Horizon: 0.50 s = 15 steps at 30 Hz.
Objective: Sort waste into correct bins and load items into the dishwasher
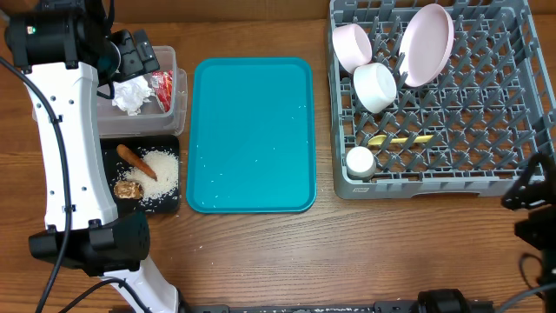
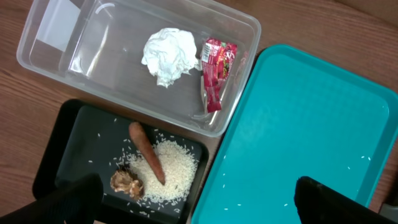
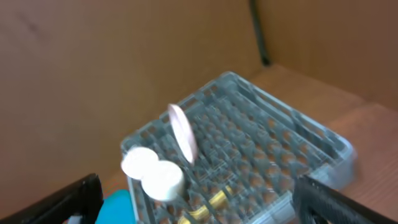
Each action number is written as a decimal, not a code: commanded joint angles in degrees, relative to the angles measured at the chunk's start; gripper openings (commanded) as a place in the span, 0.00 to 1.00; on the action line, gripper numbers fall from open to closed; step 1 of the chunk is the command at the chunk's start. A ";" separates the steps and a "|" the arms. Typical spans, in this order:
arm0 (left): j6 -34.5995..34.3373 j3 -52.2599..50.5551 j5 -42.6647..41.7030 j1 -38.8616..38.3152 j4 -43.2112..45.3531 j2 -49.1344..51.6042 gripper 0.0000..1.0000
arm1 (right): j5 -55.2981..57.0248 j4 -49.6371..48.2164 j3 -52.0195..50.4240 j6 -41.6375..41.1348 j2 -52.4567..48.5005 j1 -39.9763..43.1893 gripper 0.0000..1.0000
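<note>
The clear tub (image 1: 178,65) holds the crumpled white napkin (image 1: 132,94) and the red-and-white wrapper (image 1: 162,89). The black tray (image 1: 169,143) in front of it holds the brown sausage (image 1: 136,161), white rice (image 1: 162,174) and the brown lump (image 1: 129,188). My left gripper (image 1: 130,54) is open and empty, high above the tub (image 2: 50,37) and black tray (image 2: 74,143). The grey dish rack (image 1: 434,184) holds two bowls (image 1: 351,45) (image 1: 375,85), the plate (image 1: 426,43), the cup (image 1: 360,162) and the yellow spoon (image 1: 400,139). My right gripper (image 1: 532,187) is open and empty beside the rack's front right corner.
A large teal tray (image 1: 252,135) lies between the bins and the rack, with a few stray rice grains (image 2: 329,190) on it. The left arm's white links run down the table's left edge. A brown wall stands behind the rack (image 3: 298,143).
</note>
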State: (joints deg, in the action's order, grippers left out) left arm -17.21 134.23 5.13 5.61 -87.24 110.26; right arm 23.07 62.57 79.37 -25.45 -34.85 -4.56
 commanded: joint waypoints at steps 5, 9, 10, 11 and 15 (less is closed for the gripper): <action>-0.39 -0.26 -0.24 -0.37 0.13 -0.76 1.00 | -9.55 -22.05 -30.05 6.27 14.53 2.08 1.00; -0.39 -0.26 -0.24 -0.37 0.13 -0.76 1.00 | -14.19 -35.76 -47.04 8.24 21.57 2.08 1.00; -0.39 -0.26 -0.24 -0.37 0.13 -0.76 1.00 | -14.36 -39.26 -51.28 8.33 23.56 2.05 1.00; -0.39 -0.26 -0.24 -0.37 0.13 -0.76 1.00 | -14.36 -41.79 -54.23 8.33 25.03 2.05 1.00; -0.39 -0.26 -0.24 -0.37 0.13 -0.76 1.00 | -13.73 -53.86 -67.36 8.31 31.32 2.08 1.00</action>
State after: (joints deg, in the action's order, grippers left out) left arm -17.21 134.23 5.10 5.61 -87.26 110.26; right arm 10.37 12.49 17.39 -18.09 -7.09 -2.66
